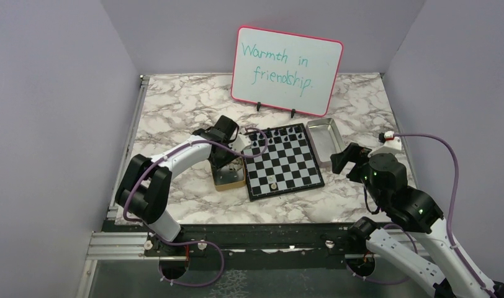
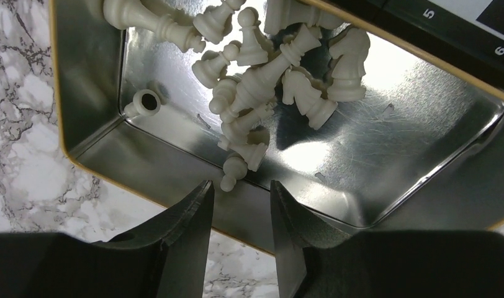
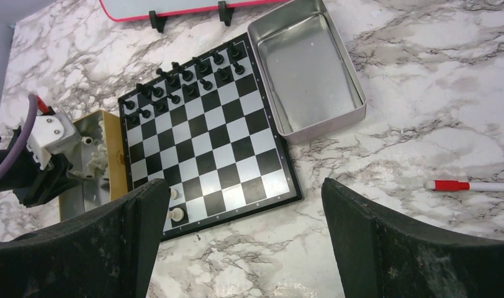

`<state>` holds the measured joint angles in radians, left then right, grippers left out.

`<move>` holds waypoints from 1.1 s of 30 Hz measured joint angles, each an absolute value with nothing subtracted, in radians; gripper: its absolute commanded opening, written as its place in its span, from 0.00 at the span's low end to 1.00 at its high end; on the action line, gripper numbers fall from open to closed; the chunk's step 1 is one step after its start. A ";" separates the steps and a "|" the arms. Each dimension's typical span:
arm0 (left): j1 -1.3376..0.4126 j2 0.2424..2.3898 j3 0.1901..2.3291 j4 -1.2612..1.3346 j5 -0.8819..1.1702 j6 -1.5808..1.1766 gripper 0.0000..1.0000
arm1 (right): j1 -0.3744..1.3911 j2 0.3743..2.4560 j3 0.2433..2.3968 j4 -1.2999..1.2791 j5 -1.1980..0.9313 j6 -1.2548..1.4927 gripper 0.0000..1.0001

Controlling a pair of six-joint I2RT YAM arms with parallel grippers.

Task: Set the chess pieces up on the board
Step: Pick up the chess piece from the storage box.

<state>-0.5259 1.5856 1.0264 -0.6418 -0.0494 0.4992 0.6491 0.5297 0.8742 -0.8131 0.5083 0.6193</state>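
We see a shiny, scratched metal box holding smooth, matt, plastic-looking chess pieces on a glossy marbled table.

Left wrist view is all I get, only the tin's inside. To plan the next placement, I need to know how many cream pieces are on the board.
Observer: Two cream pieces stand on the board, at its near corner beside the tin.
Operator: Where is black?
Observer: The black pieces are grouped on the two far rows.
Operator: Is the right arm in my way?
Observer: The right gripper hovers open by the board's right edge, near the silver tray, holding nothing.
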 measured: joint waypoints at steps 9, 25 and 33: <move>-0.526 1.636 1.041 -0.653 -0.090 0.531 0.37 | 0.649 0.520 0.874 -0.813 0.508 0.600 0.98; -0.526 1.694 1.077 -0.659 -0.094 0.543 0.17 | 0.649 0.519 0.869 -0.812 0.511 0.588 0.98; -0.530 1.679 1.077 -0.679 -0.093 0.540 0.23 | 0.649 0.519 0.866 -0.812 0.511 0.583 0.98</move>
